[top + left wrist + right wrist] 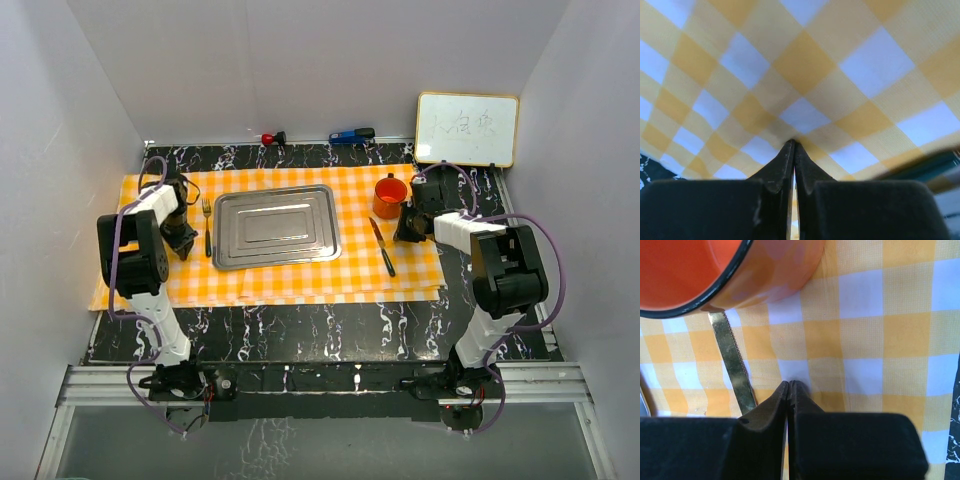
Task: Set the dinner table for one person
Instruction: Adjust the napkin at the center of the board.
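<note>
The dinner table (300, 330) is a black top with white veining. An orange-and-white checked cloth (285, 280) covers its middle. On the cloth lie a steel tray (275, 228), a fork (207, 225) to its left, a knife (382, 247) to its right and an orange cup (390, 195) beyond the knife. My left gripper (183, 240) is shut, left of the fork, tips down on the cloth (805, 65). My right gripper (408, 228) is shut beside the cup (740, 270), its tips (790, 382) on the cloth just right of the serrated knife blade (732, 360). Neither gripper holds anything.
A small whiteboard (467, 128) leans at the back right. A red-tipped object (270, 137) and a blue-and-black one (352, 135) lie along the table's far edge. White walls close in the table on three sides. The cloth's right edge meets bare table (955, 415).
</note>
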### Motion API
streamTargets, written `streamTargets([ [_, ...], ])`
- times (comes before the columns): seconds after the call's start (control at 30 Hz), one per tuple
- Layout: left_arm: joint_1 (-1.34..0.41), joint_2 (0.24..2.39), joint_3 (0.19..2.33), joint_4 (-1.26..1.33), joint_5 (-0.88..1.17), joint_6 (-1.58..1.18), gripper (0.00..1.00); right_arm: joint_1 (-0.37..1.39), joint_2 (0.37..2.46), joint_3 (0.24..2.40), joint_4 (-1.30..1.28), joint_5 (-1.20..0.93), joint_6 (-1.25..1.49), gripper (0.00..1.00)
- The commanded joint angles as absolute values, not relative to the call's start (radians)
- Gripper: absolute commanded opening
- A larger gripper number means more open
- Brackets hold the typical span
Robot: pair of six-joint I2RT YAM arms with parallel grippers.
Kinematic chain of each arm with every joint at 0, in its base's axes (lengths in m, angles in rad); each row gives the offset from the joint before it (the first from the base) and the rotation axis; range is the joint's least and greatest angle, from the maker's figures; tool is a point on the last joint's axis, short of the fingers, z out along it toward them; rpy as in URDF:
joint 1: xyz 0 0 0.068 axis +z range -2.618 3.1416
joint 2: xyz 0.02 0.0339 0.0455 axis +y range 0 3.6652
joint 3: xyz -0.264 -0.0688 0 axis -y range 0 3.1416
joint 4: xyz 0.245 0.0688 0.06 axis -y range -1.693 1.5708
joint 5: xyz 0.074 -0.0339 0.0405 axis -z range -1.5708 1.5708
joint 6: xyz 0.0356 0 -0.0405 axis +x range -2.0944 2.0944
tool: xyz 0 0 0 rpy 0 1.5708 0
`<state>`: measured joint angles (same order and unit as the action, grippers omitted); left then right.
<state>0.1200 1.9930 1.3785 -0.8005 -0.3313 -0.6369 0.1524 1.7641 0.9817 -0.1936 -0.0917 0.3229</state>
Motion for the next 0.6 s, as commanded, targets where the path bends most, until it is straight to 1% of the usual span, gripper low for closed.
streamTargets([
  [0.0,0.235,2.088,1.295,-0.729,-0.602,-0.601,0.0,0.134,1.844,0.945,-0.266,0.005,0.295,0.0],
  [0.23,0.236,2.115,1.334,-0.788,-0.691,-0.606,0.0,0.134,1.845,0.943,-0.268,0.013,0.297,0.0],
  [0.57,0.274,2.084,1.339,-0.763,-0.708,-0.579,0.0,0.133,1.835,0.94,-0.274,0.021,0.292,0.0],
])
